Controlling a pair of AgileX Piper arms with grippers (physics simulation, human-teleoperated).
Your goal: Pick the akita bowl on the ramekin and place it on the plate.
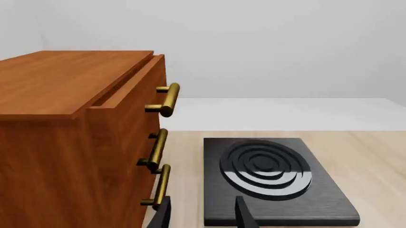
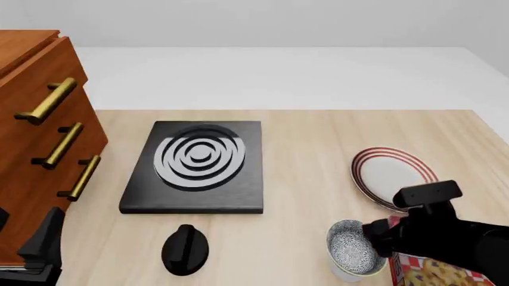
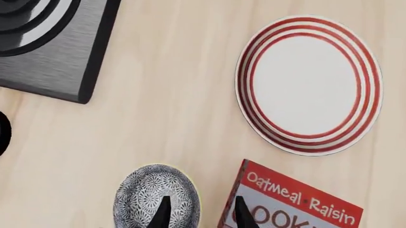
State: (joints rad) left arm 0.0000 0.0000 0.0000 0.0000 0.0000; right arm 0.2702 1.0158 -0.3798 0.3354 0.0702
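Right gripper [image 3: 198, 216]: jaws parted, straddling the rim of the akita bowl [image 3: 149, 199], 1 finger inside. Bowl sits on the ramekin [image 2: 347, 275]. Cookie box [image 3: 298, 204] beside the outer finger. Plate [image 3: 309, 84] farther ahead. Left gripper [image 1: 201, 216]: jaws apart, grasping nothing; stove burner [image 1: 269, 175] ahead.

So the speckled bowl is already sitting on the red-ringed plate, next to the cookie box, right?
Not quite. The speckled bowl is next to the cookie box, but not on the red-ringed plate, which is bare. The right wrist view shows this.
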